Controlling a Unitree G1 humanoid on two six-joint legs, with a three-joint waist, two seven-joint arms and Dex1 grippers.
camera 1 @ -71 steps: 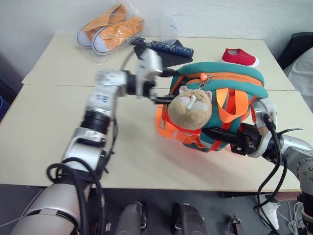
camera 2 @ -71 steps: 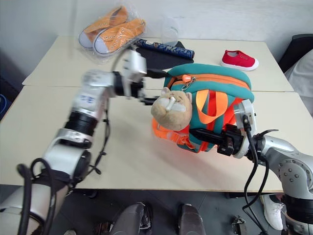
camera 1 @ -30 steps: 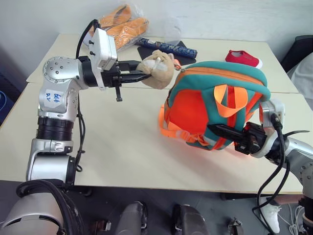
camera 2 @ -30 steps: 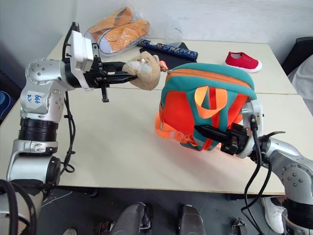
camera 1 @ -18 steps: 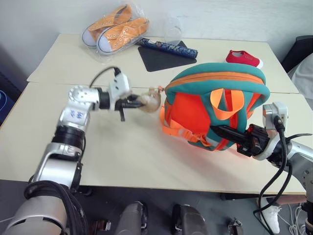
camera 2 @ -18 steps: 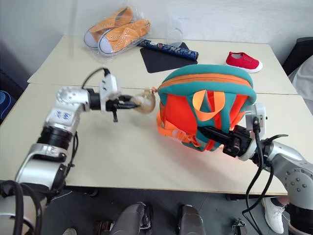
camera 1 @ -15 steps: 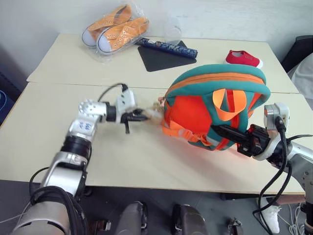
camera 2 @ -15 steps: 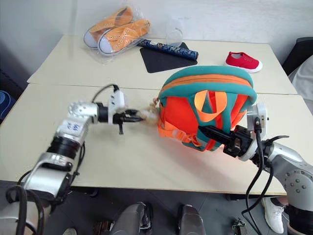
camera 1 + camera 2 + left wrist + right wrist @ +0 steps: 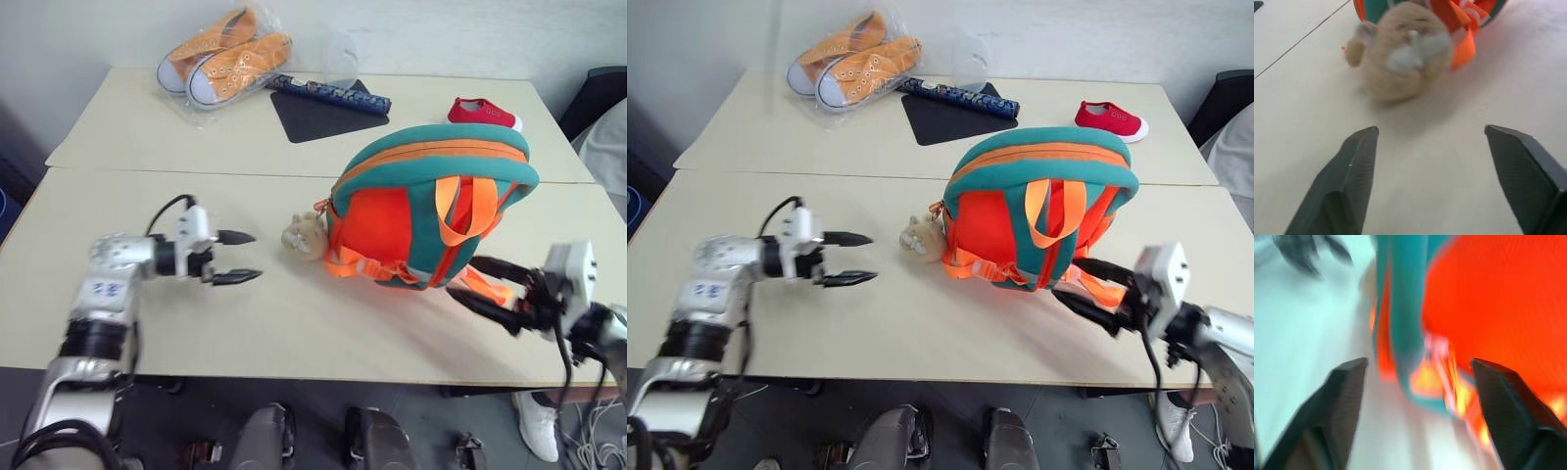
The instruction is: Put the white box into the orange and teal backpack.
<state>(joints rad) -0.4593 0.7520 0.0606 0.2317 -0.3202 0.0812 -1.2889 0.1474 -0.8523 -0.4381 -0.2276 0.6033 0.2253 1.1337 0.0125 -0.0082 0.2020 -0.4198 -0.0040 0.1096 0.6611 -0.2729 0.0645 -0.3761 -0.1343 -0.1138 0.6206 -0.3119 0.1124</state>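
The orange and teal backpack (image 9: 431, 211) stands upright on the beige table (image 9: 147, 313), its zipper shut along the top. Its beige plush cat (image 9: 304, 236) lies on the table at the pack's left foot. My left gripper (image 9: 242, 258) is open, a short way left of the cat, with nothing between its fingers; the cat (image 9: 1400, 54) lies just past them in the left wrist view. My right gripper (image 9: 485, 284) is open at the pack's lower right, beside its orange straps (image 9: 1449, 387), holding nothing. The white box is out of view.
At the back of the table lie a bagged pair of orange sneakers (image 9: 220, 54), a dark mat (image 9: 318, 110) with a patterned roll (image 9: 328, 92) on it, and a red shoe (image 9: 482, 112). A seam (image 9: 196, 172) crosses the table.
Both grippers opened. The left let go of the plush cat and pulled back left and down; the cat now lies on the table. The right released the pack and drew away to the right.
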